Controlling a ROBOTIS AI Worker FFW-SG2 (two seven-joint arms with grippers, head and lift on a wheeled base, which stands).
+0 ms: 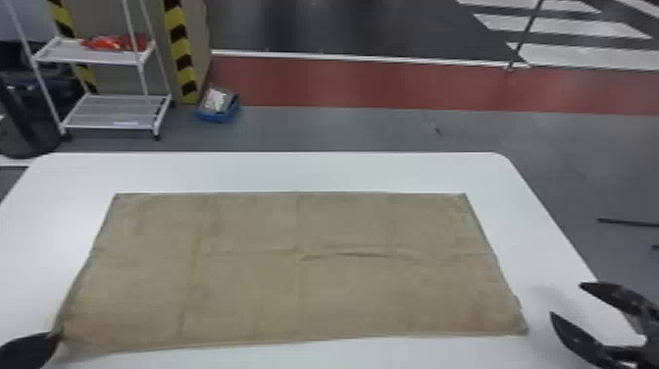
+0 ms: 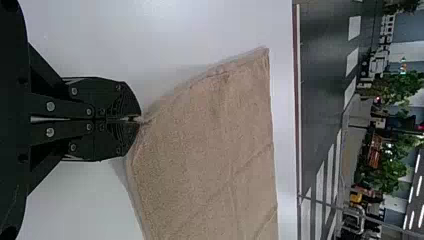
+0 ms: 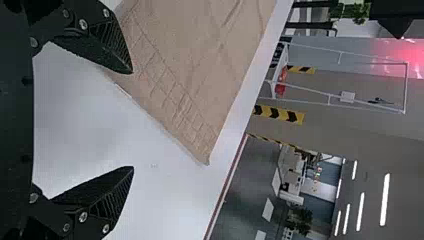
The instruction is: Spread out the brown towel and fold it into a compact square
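The left gripper (image 1: 56,337) pinches the brown towel's (image 1: 343,294) corner; the right gripper (image 1: 566,299) stands wide open, empty. A blue bin (image 1: 212,117) contains pale material.

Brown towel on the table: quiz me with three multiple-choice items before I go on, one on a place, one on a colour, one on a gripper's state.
1. Where is the left gripper?
A) over the far edge of the towel
B) at the towel's near left corner
C) above its middle

2. What colour is the table?
A) white
B) black
C) red

3. How does the right gripper stand?
A) shut on the towel
B) shut, empty
C) open, empty

1 B: the head view shows it at that corner.
2 A: the surface around the towel is white.
3 C: a wide gap parts its fingers, with nothing gripped.
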